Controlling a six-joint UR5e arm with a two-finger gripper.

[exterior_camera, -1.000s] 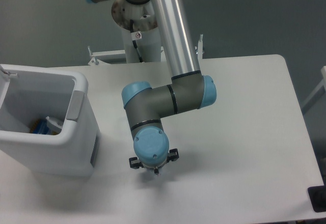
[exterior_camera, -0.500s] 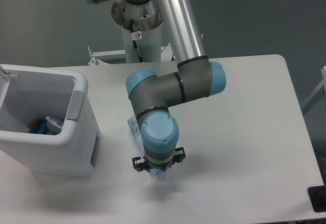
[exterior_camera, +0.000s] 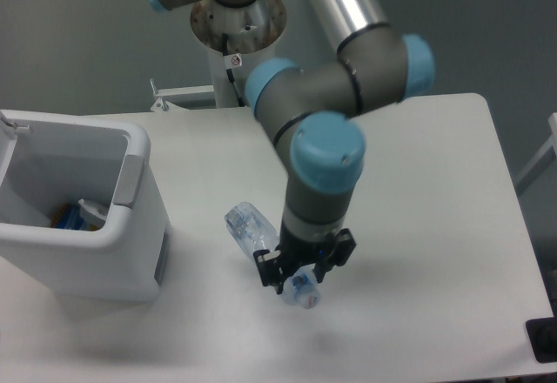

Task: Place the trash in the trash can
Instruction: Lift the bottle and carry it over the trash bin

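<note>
- Bottle (exterior_camera: 261,239), clear and crushed, slants across the middle of the white table (exterior_camera: 435,226), its cap end nearer the camera and its body showing to the left of the wrist.
- Gripper (exterior_camera: 300,278) is clamped around the bottle near the cap end, holding it.
- Arm (exterior_camera: 326,152) reaches in from the far side and hides the bottle's middle.
- Trash can (exterior_camera: 130,218) stands at the left edge of the table, well apart from the bottle, open-topped, with a grey panel on its right rim.
- Some items (exterior_camera: 83,213) lie inside the can; they cannot be made out.
</note>
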